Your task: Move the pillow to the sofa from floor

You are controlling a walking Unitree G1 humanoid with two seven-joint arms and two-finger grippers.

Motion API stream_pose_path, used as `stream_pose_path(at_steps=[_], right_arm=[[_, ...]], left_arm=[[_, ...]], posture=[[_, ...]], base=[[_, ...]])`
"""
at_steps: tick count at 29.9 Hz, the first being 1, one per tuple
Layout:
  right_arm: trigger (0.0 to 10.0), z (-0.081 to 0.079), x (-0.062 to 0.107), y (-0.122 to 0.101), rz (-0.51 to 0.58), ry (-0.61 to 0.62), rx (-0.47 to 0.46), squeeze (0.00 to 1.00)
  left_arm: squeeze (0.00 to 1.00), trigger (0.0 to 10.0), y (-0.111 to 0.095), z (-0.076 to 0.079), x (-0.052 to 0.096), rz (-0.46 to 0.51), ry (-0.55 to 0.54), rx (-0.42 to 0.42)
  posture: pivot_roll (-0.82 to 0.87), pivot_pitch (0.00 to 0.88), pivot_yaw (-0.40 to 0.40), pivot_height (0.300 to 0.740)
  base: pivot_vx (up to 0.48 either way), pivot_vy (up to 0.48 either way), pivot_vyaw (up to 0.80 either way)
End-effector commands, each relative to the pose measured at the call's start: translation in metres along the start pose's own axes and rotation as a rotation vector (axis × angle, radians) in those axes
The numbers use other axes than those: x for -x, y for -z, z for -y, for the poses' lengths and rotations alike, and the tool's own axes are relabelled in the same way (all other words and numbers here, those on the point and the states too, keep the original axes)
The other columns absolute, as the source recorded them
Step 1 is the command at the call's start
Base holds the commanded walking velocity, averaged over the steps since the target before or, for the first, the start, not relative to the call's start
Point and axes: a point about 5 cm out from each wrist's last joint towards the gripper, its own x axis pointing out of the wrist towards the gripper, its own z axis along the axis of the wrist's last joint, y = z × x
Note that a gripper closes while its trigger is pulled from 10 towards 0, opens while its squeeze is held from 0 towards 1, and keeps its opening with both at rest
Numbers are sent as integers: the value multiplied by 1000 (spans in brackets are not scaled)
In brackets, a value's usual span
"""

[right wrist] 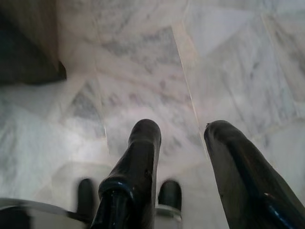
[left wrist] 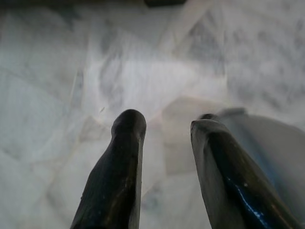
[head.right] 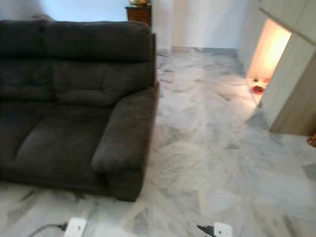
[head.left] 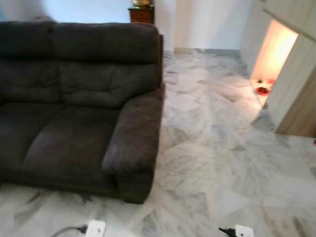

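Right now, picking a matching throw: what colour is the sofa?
Dark charcoal brown sofa, plain plush fabric; clearest in the left eye view.

You're looking at a grey-veined marble floor (head.left: pixel 217 148), glossy and pale, running back to the far wall. A dark brown sofa (head.left: pixel 79 108) sits directly on it at your left, its seat bare. Far right, a wooden cabinet (head.left: pixel 296 94) stands on the tiles beside a warmly lit niche (head.left: pixel 274 54), where a small red thing (head.left: pixel 263 90) rests low down, too blurred to name.
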Motion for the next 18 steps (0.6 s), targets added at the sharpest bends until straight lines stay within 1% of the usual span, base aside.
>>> stream_pose_path(at_steps=[1, 12, 15, 18], right_arm=[[10000, -43, 6, 33, -135, -143, -177, 0], [10000, -45, 6, 33, -134, -149, -193, 0], [10000, -48, 6, 31, -138, -156, -171, 0], [10000, -50, 6, 31, -133, -167, -174, 0]], left_arm=[[0, 10000, 21, -31, 7, -110, -107, 156], [0, 10000, 20, -33, 7, -110, -107, 149], [0, 10000, 18, -36, 7, -108, -114, 150], [0, 10000, 17, -39, 7, -98, -123, 159]], posture=[[102, 42, 89, 740], [108, 52, 90, 740], [120, 53, 96, 740], [144, 54, 92, 740]], base=[[0, 472, 0], [0, 479, 0], [0, 480, 0], [0, 480, 0]])
